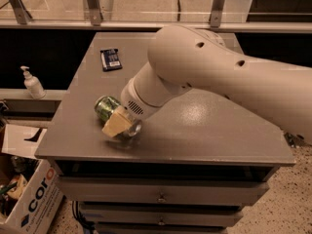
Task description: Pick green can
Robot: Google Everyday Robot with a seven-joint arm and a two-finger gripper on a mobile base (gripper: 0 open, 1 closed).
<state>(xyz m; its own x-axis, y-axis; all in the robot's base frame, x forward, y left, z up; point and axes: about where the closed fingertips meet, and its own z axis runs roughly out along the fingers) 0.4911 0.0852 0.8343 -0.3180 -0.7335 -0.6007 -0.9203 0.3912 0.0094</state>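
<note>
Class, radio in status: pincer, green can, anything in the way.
Pincer low at table front-left. Green can on its side, right against it. Dark packet further back, not in the way.

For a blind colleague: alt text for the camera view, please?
The robot's white arm reaches across a grey cabinet top, its gripper at the green can lying near the front edge. A dark packet lies farther back.
</note>
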